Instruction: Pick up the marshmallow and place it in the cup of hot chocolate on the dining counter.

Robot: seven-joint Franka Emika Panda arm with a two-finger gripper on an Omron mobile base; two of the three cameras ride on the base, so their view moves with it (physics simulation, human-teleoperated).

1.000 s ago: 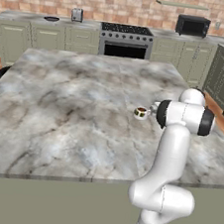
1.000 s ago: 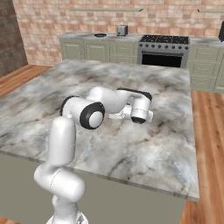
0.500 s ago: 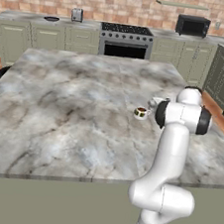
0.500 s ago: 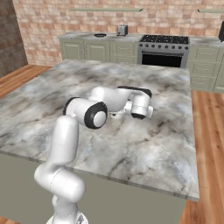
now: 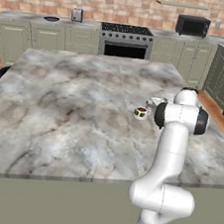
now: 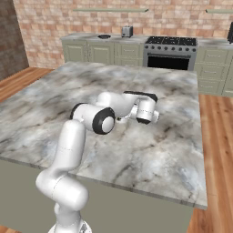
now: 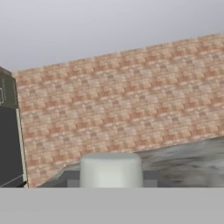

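The cup of hot chocolate [image 5: 141, 113], a small pale mug with dark liquid, stands on the dining counter [image 5: 59, 107] right of its middle. My gripper [image 5: 152, 105] hovers just right of the cup and slightly above it, at the end of the folded white arm. In the hand view the gripper [image 7: 111, 177] is shut on the marshmallow [image 7: 111, 168], a soft white block between the two finger tips. That view looks level across the marble top toward a brick wall. In the right base view the hand hangs over the dining counter [image 6: 159, 150], and the arm hides the cup.
The counter's right edge [image 5: 215, 142] runs close behind my elbow, with wood floor beyond. At the back wall stand a stove [image 5: 125, 42], a toaster [image 5: 77, 14] and a microwave [image 5: 192, 25] on the long worktop.
The elbow has swung a little toward the cup while the hand stayed almost in place beside it. The marshmallow remains in the grip.
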